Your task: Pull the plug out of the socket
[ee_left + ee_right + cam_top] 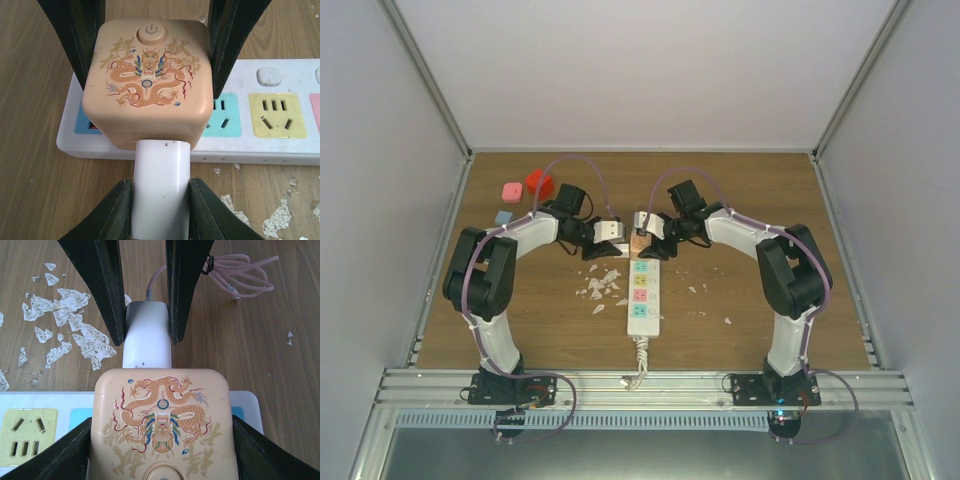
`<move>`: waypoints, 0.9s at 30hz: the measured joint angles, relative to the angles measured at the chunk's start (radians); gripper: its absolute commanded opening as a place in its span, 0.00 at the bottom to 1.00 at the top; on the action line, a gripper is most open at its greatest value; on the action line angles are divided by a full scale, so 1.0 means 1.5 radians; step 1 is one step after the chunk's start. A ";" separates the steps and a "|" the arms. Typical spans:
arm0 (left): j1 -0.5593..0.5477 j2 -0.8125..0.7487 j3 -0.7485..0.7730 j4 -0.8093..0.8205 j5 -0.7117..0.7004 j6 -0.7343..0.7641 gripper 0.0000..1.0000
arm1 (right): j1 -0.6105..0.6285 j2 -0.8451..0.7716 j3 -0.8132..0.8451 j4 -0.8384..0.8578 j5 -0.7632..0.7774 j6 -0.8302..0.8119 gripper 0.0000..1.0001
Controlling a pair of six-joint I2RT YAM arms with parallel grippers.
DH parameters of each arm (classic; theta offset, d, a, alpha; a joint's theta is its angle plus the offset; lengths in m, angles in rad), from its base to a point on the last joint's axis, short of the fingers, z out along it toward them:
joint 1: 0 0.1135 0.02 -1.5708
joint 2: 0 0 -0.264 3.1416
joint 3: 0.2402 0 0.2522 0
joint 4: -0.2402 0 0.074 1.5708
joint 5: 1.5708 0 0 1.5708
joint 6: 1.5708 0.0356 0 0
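Left claw point(160, 185) clamps white plug point(161, 165); right claw point(161, 419) clamps peach cube point(160, 390) covering socket point(295, 150) end.

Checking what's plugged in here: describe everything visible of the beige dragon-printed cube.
The beige cube looks like smooth plastic with rounded edges, a printed dragon, gold characters and a power button on top. It sits on the end of the socket, covering a blue outlet. A white plug enters one side; the right gripper clamps two opposite sides.

A cube adapter point(147, 82) sits atop the socket point(280, 150) at the far end (plug point(161, 180) jutting leftward).
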 measured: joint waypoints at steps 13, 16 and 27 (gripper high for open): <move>0.068 -0.010 -0.004 -0.007 -0.049 0.021 0.14 | -0.002 0.007 0.012 -0.011 0.001 0.008 0.13; 0.109 -0.019 -0.004 -0.001 -0.071 0.022 0.14 | -0.003 0.007 0.013 -0.014 0.002 0.008 0.13; 0.165 -0.054 -0.003 -0.010 -0.017 0.006 0.14 | -0.003 0.007 0.013 -0.014 0.002 0.007 0.15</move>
